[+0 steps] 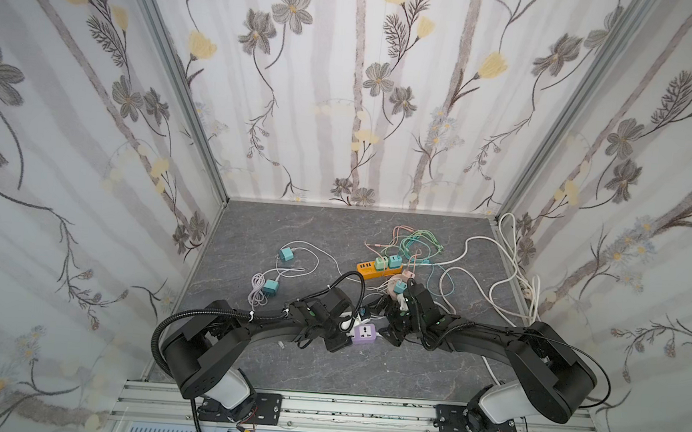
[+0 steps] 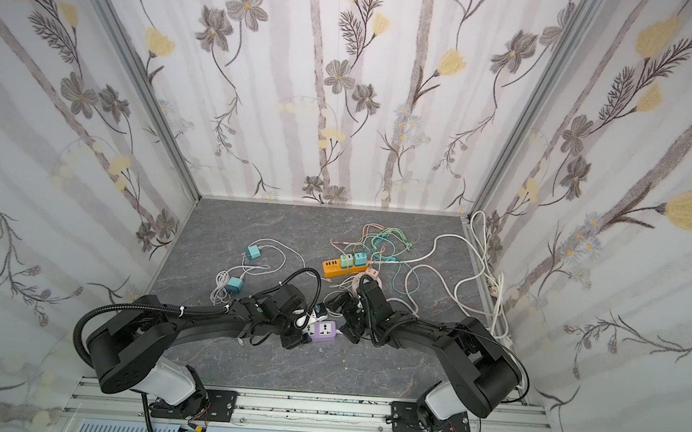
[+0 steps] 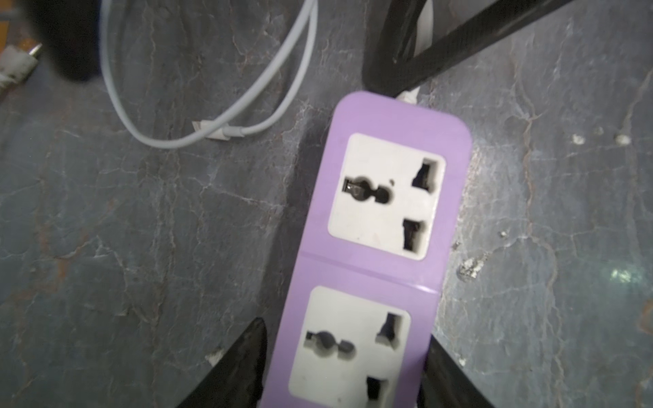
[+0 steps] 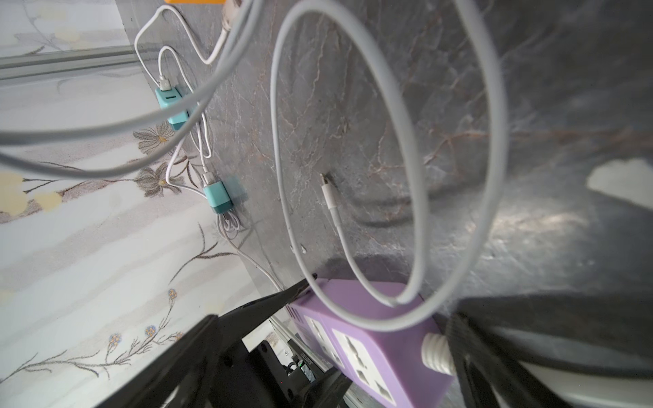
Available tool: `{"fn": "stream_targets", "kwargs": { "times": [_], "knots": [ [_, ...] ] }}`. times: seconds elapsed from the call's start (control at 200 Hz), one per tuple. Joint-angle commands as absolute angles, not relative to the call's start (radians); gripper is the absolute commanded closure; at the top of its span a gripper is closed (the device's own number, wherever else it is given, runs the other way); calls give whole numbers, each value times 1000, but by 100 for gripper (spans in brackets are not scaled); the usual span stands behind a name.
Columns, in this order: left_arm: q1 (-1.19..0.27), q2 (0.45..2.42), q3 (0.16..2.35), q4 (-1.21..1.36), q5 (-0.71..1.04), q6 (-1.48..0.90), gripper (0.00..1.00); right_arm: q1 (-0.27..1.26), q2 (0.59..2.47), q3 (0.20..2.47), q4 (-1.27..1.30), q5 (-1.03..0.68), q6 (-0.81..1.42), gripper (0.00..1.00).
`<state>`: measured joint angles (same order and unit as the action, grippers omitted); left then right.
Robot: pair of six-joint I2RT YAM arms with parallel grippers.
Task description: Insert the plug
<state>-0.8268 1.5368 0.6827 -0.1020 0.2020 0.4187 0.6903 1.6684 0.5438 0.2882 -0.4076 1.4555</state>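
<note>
A purple power strip (image 1: 364, 334) (image 2: 323, 331) with two white sockets lies on the grey floor between both arms. In the left wrist view my left gripper (image 3: 348, 367) straddles the near socket end of the strip (image 3: 388, 197), open, with a thin gap beside one finger (image 3: 243, 364). My right gripper (image 4: 325, 332) stands wide open at the strip's (image 4: 385, 339) cord end, holding nothing. Two loose teal plug cubes (image 1: 286, 254) (image 1: 269, 287) lie to the left with white cables; the right wrist view shows them (image 4: 175, 106) (image 4: 219, 197) too.
An orange power strip (image 1: 374, 267) with two chargers plugged in sits behind the arms amid tangled coloured cables. A thick white cord (image 1: 498, 286) loops along the right wall. White cable loops (image 4: 388, 176) hang across the right wrist view. A cable tip (image 4: 327, 187) lies on the floor.
</note>
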Motion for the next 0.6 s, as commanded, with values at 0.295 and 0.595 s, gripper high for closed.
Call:
{"fn": "stream_targets", "kwargs": {
  "times": [0.295, 0.595],
  "knots": [
    [-802, 1547, 752, 32, 124, 445, 27, 723, 1760, 515, 406, -495, 1680, 1],
    [-787, 1466, 720, 34, 143, 431, 19, 715, 1716, 498, 377, -459, 1680, 1]
  ]
}}
